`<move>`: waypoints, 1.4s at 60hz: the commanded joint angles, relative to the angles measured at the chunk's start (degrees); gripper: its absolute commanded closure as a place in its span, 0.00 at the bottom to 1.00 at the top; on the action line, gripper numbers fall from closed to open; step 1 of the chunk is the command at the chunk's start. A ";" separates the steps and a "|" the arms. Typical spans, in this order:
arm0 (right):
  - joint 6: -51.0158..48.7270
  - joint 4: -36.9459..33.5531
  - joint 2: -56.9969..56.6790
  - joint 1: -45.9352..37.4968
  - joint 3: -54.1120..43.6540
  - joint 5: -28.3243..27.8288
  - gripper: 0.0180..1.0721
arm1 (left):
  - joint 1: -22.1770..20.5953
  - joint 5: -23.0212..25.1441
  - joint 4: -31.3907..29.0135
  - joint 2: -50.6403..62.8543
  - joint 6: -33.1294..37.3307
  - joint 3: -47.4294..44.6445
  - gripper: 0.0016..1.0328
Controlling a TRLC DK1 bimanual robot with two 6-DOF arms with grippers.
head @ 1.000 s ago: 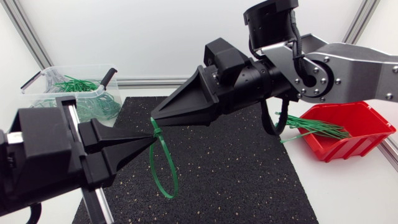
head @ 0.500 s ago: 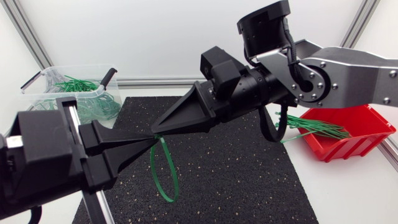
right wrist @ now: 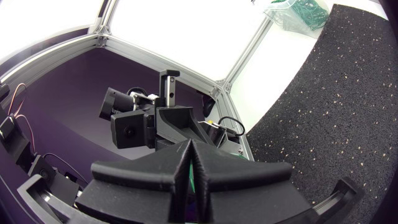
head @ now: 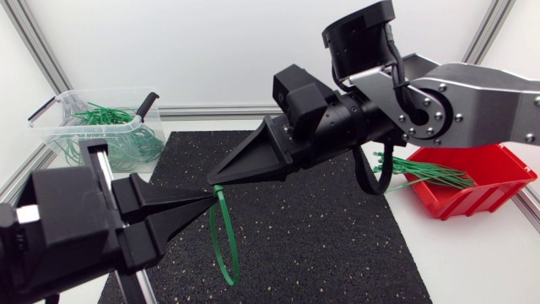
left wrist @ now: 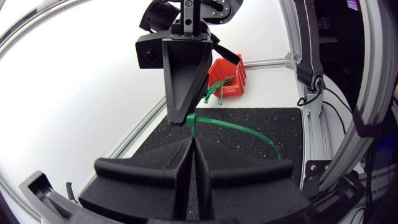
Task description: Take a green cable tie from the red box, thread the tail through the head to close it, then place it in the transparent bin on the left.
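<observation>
Cable tie (left wrist: 233, 126), closed into a loop, hangs above the black mat (head: 321, 228) at mid-desk, pinched near its head by my clenched left pincer (head: 201, 203), long axis running almost straight down, head uppermost. My right pincer (head: 216, 179) is pressed shut, its tip just beside the head; whether it nips the tail I cannot tell. Light, springy and slick, I judge: best gripped at the stiff head for carrying to the transparent bin (head: 59, 105) at far left.

Black speckled mat (head: 337, 228) lies flat on white table (head: 472, 262); material perhaps rubber.
</observation>
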 commanded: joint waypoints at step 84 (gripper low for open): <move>-21.68 9.75 -4.19 -0.94 -11.83 44.24 0.03 | 2.95 -9.42 4.60 4.63 -6.32 -1.62 0.97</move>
